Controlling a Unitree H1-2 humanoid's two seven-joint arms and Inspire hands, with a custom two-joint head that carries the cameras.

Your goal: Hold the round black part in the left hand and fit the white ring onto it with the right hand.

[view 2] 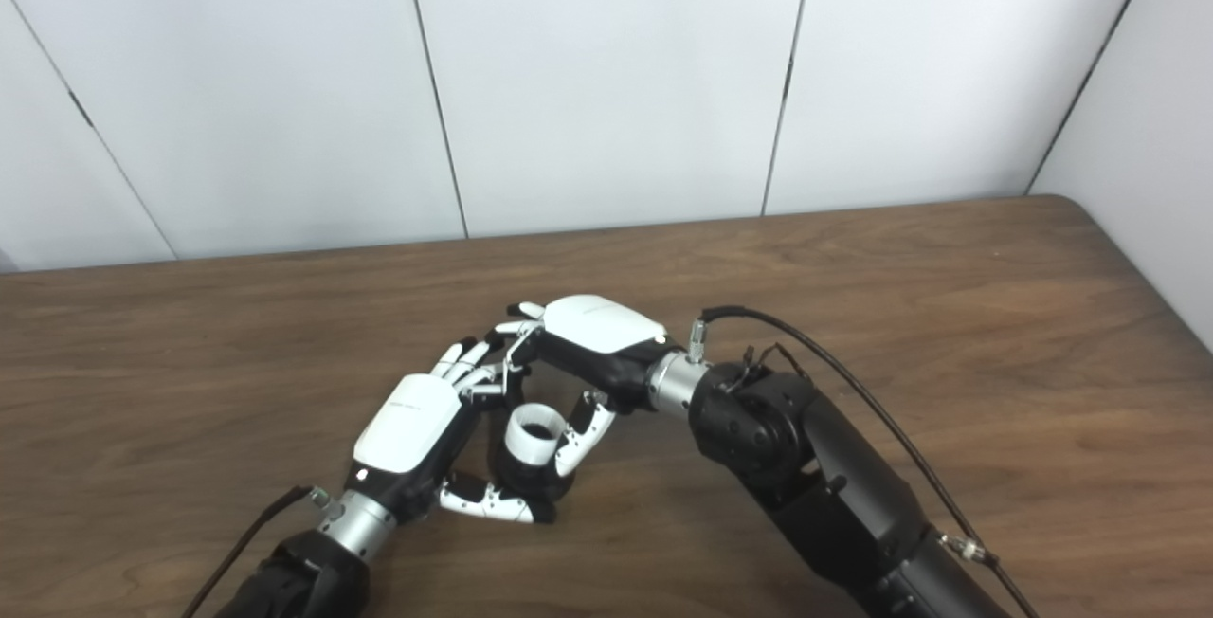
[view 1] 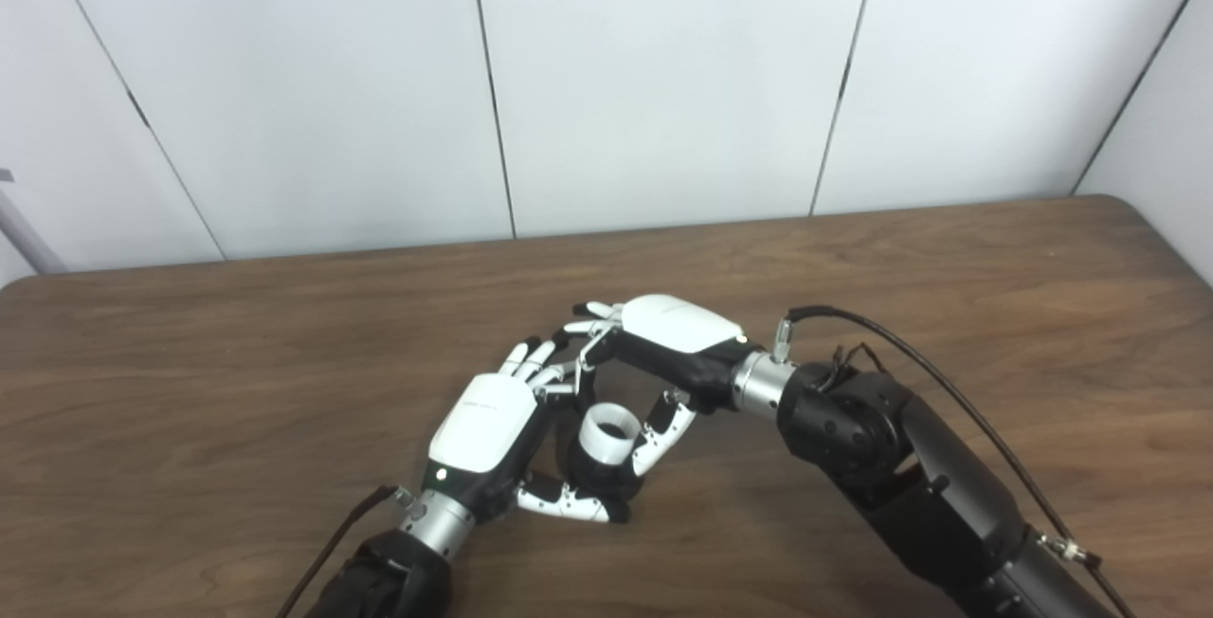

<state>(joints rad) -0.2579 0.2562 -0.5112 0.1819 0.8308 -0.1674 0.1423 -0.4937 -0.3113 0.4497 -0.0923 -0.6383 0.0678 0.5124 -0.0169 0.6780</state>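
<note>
The round black part (view 1: 592, 473) stands low over the brown table, with my left hand (view 1: 488, 428) shut on it, thumb curled under its near side. A white ring (view 1: 608, 432) sits on top of the black part, its dark hole facing up. My right hand (view 1: 663, 338) arches over from the right; its thumb rests against the ring's right side and its fingers reach down behind the ring, next to the left hand's fingers. Whether those fingers press the ring is hidden.
The brown wooden table (view 1: 948, 296) runs out to the left, right and back around both hands. White wall panels (view 1: 663, 78) rise right behind its far edge. A black cable (view 1: 948, 381) loops over the right forearm.
</note>
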